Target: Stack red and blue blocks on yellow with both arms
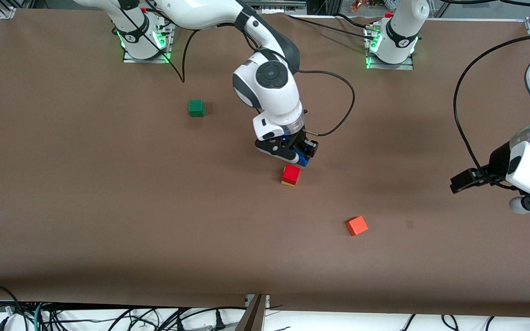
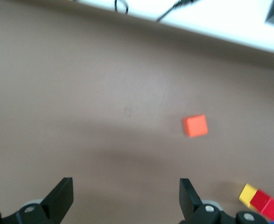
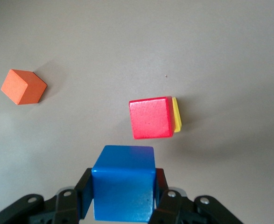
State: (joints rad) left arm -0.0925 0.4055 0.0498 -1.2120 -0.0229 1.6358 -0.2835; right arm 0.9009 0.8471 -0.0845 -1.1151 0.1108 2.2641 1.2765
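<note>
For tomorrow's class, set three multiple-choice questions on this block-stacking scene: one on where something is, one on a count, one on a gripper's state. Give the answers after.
1. Where is the red block?
A. on the yellow block
B. on the green cube
C. in a gripper

2. How many cubes are in the front view?
A. three
B. five
C. seven

3. What is the right gripper doing?
A. standing open
B. shut on the blue block
C. shut on the orange-red cube

Answers:
1 A: a yellow edge shows under the red.
2 B: red, yellow, blue, the green cube and the orange-red cube.
3 B: the right wrist view shows blue between its fingers. The left gripper is moving, open, at its end of the table.
</note>
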